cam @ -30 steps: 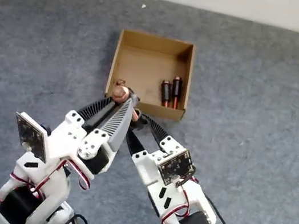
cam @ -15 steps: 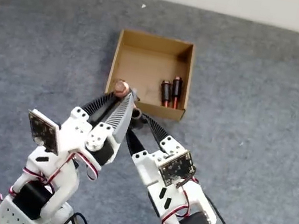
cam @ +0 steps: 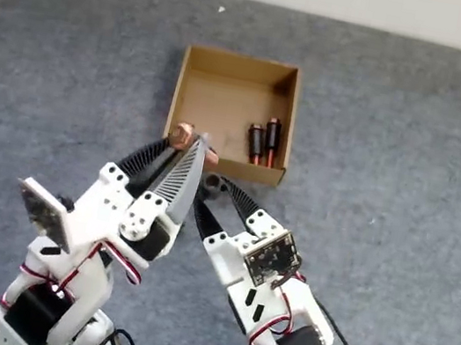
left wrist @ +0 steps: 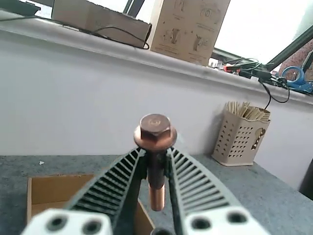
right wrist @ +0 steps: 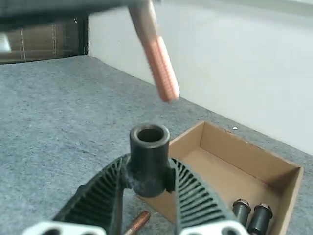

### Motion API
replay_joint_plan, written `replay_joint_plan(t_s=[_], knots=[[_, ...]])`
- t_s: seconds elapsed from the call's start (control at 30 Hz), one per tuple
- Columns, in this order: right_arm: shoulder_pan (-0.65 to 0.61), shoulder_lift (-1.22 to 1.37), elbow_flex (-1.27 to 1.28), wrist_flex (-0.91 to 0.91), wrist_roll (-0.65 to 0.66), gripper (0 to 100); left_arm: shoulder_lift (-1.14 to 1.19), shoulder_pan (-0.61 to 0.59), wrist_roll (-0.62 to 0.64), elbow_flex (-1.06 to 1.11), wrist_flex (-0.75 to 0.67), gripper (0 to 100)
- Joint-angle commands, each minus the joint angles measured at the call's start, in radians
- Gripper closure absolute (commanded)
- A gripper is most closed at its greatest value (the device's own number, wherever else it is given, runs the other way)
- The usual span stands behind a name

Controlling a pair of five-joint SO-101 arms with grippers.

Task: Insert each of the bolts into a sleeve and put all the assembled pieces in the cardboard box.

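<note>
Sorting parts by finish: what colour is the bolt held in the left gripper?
Copper-coloured bolt, clearest in the left wrist view.

The high camera is fixed above and looks steeply down on the grey surface [cam: 413,151]. Both arms enter from the lower edge, and the cardboard box [cam: 225,100] lies beyond them. The left wrist camera sits just behind the left tool [left wrist: 155,155] and looks along its jaws, almost level, toward a white wall [left wrist: 73,98]. The bolt [left wrist: 155,134] in its grip is very near the lens. The right wrist camera sits behind the right tool [right wrist: 148,169] and looks forward and slightly down over the surface, with the gripped sleeve [right wrist: 149,147] close. All three views share the box, and the right wrist view also catches the bolt's shaft.
</note>
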Motion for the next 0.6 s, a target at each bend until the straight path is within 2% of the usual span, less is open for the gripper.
replay_joint_plan(t_s=[0.0,0.3,0.47,0.57], knots=[[0.016,-0.013,0.148,0.001,0.012,99.3,-0.012,-0.004,-0.018,-0.064,0.025,99],[0.018,-0.013,0.148,0.001,0.012,99.3,-0.012,-0.002,-0.015,-0.056,0.190,99],[0.018,-0.013,0.148,0.001,0.012,99.3,-0.012,0.002,-0.015,-0.058,0.198,99],[0.018,-0.007,0.148,0.001,0.014,99.3,-0.013,0.044,-0.017,-0.074,0.195,99]])
